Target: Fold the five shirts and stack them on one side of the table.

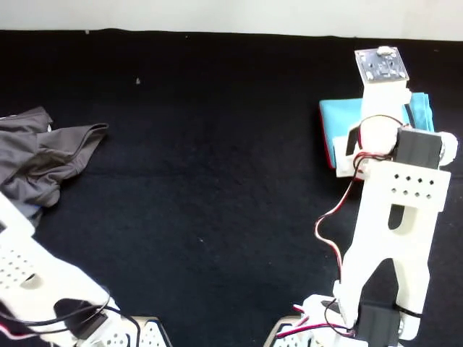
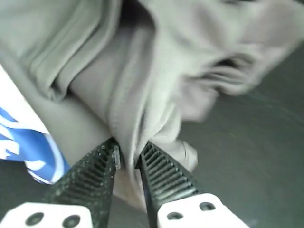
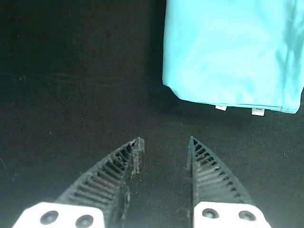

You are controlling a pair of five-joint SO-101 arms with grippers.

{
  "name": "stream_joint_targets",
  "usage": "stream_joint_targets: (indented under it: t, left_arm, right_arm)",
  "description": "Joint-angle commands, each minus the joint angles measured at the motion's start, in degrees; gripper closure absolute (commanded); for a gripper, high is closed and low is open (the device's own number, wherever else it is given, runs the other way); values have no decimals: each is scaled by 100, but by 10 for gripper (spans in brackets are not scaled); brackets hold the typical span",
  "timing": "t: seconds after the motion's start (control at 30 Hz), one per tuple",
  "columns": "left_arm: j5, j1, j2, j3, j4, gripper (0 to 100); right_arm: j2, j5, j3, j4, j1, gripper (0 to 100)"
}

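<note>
Fingers of the left gripper (image 2: 128, 147) are pinching a fold of the crumpled grey shirt (image 2: 142, 71), closed on it. That shirt is lying at the left edge of the high view, touching a white cloth (image 2: 21, 130) with blue print too cropped to read. The right gripper (image 3: 165, 141) is hanging open over the black table (image 3: 71, 71), holding nothing, near the folded turquoise shirt (image 3: 228, 52) at upper right, its two white tags (image 3: 221, 108) too small to read.

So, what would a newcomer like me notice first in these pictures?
Probably the folded turquoise shirt, bright against the black table on its right side, with the right pincer open just short of it. Across the table at the left edge lies a crumpled grey shirt, a fold of it pinched in the left pincer.
</note>
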Motion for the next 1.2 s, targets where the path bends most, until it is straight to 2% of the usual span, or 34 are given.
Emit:
stream_joint_targets:
  t: [0.0, 0.17, 0.37, 0.5, 0.67, 0.8, 0.93, 1.07, 1.17]
  left_arm:
    - [290, 725, -523, -224, 255, 992]
    - [686, 2105, -2035, 1103, 246, 992]
    - [1336, 4163, -3855, 3046, 229, 992]
    - [1758, 5473, -4277, 3899, 9, 990]
    - [2163, 6659, -4321, 4233, -255, 982]
    - [2154, 7143, -4330, 4268, -308, 929]
    - [1864, 7196, -4286, 4734, -334, 876]
    - [1354, 6826, -4286, 5341, -308, 830]
    - [1292, 6237, -4286, 5736, -352, 818]
  right_arm:
    - [-180, 44, 13, -101, -31, 847]
    - [-180, 44, 13, -101, -31, 847]
    - [-180, 44, 13, -101, -31, 847]
    - [-180, 44, 13, -101, -31, 847]
    - [-180, 44, 13, -101, -31, 847]
    - [-180, 44, 13, -84, -31, 847]
    - [-180, 44, 13, -75, -31, 847]
    - [-154, 44, 22, -92, -31, 847]
    - [-127, 44, 22, -101, -57, 847]
